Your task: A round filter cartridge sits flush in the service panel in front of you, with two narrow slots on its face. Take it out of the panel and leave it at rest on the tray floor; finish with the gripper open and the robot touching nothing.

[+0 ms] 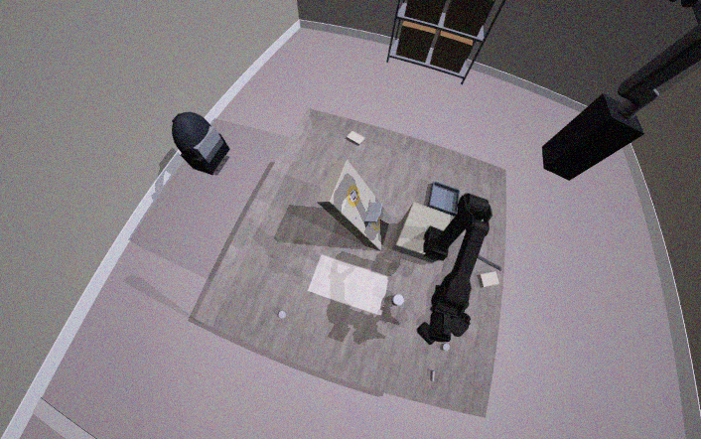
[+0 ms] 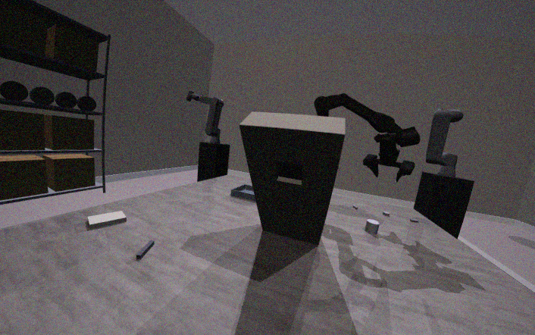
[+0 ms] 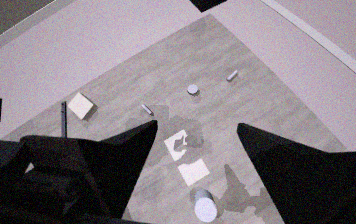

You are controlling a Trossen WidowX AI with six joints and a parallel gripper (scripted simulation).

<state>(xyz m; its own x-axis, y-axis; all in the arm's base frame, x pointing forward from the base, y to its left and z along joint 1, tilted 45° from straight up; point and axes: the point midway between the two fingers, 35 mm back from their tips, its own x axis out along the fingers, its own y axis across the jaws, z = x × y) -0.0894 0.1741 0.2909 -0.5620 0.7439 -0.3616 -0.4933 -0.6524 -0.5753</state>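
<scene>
The service panel (image 1: 360, 193) (image 2: 292, 208) stands tilted on the table, its dark back towards the exterior camera. The round filter cartridge (image 1: 352, 196) shows small inside a yellow ring on the panel's pale face; its slots are too small to make out. The shallow blue-grey tray (image 1: 443, 197) (image 2: 242, 193) stands on the table apart from the panel; nothing shows in it from above. My gripper (image 2: 387, 178) (image 3: 196, 125) is open and empty, fingers pointing down, high above the table and well away from panel and tray. The wrist view shows neither panel, cartridge nor tray.
A grey-blue block (image 1: 373, 212) sticks out by the panel's face. A beige box (image 1: 412, 225) lies between panel and arm. A white cylinder (image 1: 397, 299) (image 2: 371, 226) (image 3: 205, 209) stands near a pale rectangle (image 1: 321, 276). A cream block (image 1: 489, 279) (image 3: 80, 106) and small pieces lie around.
</scene>
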